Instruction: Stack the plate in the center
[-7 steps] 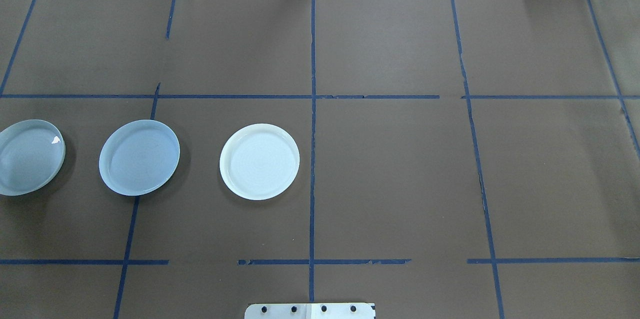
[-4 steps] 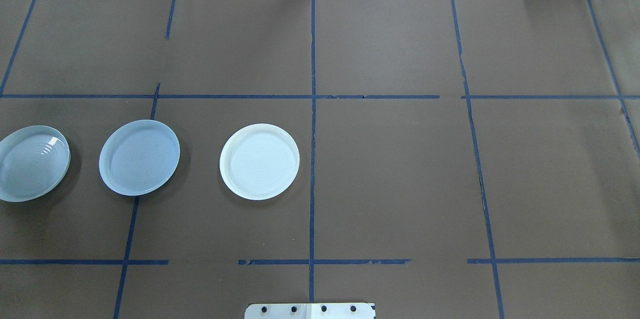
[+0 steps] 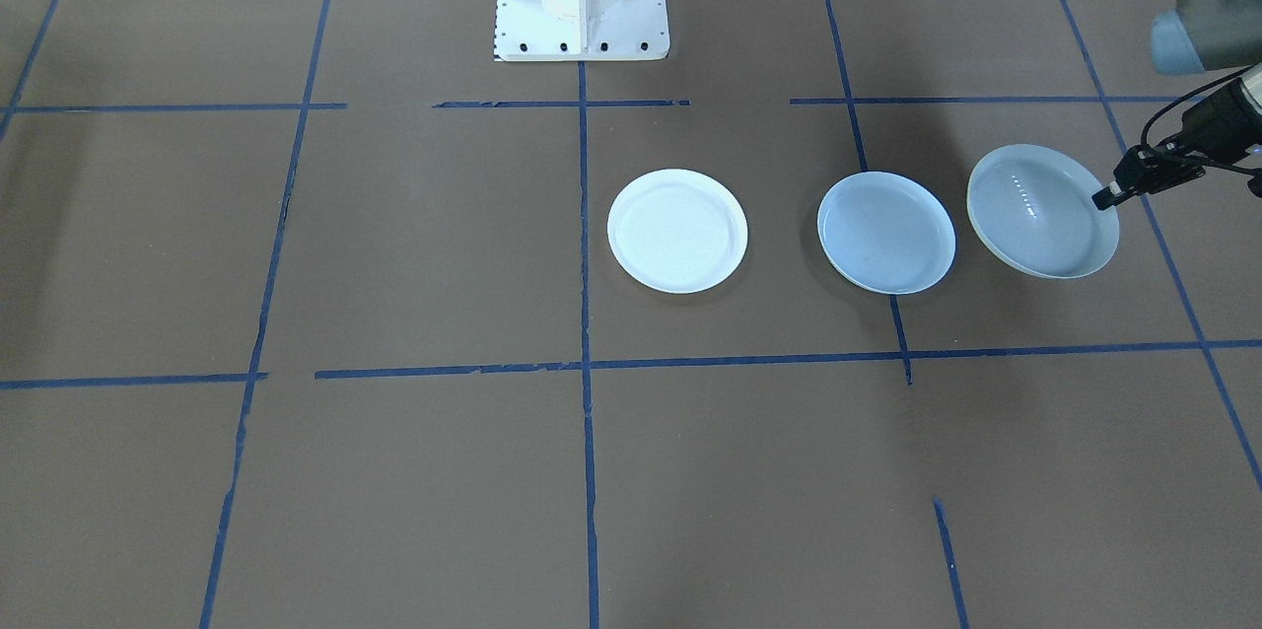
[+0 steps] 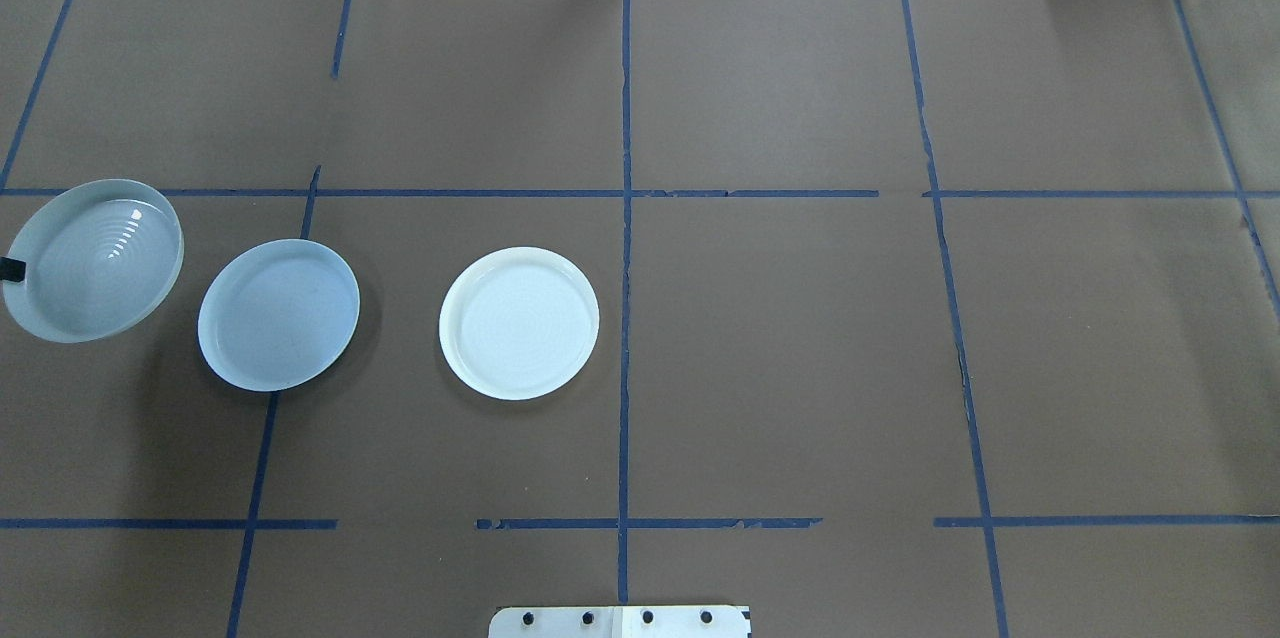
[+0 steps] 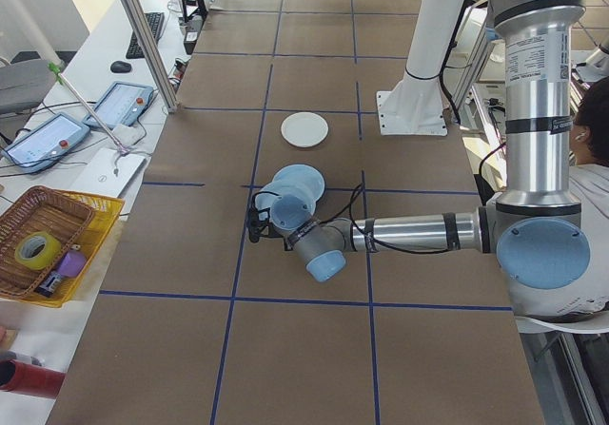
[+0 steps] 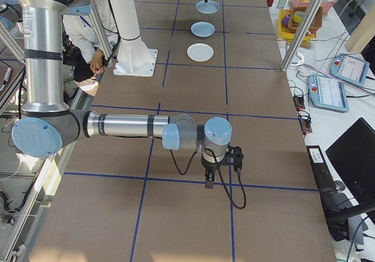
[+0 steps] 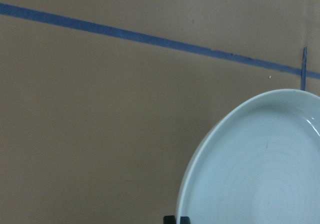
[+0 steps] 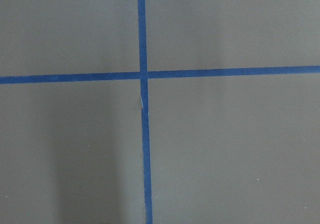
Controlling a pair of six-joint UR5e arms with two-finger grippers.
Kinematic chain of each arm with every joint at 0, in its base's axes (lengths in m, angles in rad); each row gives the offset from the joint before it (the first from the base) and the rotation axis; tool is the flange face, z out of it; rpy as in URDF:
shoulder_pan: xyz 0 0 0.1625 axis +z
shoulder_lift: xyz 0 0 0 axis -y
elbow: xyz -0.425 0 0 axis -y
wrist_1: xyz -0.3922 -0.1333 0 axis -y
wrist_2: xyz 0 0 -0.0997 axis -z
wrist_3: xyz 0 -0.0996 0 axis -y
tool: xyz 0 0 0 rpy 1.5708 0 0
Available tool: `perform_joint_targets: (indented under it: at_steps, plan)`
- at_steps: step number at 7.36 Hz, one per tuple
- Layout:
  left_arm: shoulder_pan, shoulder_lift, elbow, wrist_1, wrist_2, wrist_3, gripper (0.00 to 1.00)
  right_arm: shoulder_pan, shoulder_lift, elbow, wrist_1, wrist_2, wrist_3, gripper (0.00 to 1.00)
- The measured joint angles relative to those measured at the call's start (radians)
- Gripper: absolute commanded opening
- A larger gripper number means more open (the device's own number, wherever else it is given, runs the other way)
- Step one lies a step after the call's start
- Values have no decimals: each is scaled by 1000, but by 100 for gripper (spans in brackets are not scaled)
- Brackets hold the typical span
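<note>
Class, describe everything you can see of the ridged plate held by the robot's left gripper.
The ridged plate is round, pale grey-blue and glossy, with concentric rings inside and a low raised rim. It is lifted off the brown table and tilted. The left gripper pinches its outer rim. It hangs beside the smooth bluish-grey plate, not touching it.

Glossy plates (image 4: 278,315), matt paper table (image 4: 780,348)

- even, bright overhead room light; the brown table (image 4: 780,338) reads flat and matte
- small streaks of glare on the ridged plate (image 4: 95,260), well away from the jaws pinching its rim
- soft shadow on the paper below that plate and under the pale blue plate (image 4: 279,314)
- left wrist view is soft, the near rim blurred
- right wrist view is sharp, with a dim shadow band at its lower left
</note>
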Motion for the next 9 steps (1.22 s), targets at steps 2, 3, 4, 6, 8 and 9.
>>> perform_joint_targets:
  at_steps: [2, 3, 4, 6, 8, 9]
  plan:
    - [138, -27, -42, -4, 93, -181, 0, 0, 0, 0, 0, 0, 0, 100]
    - [187, -44, -48, -5, 119, -239, 27, 1, 0, 0, 0, 0, 0, 100]
    - [216, -56, -50, -5, 132, -269, 99, 0, 0, 0, 0, 0, 0, 100]
    - [239, -73, -56, -5, 164, -287, 100, 0, 0, 0, 0, 0, 0, 100]
    - [246, -108, -112, 1, 150, -318, 100, 0, 0, 0, 0, 0, 0, 100]
    - [265, -135, -153, 6, 136, -367, 100, 0, 0, 0, 0, 0, 0, 100]
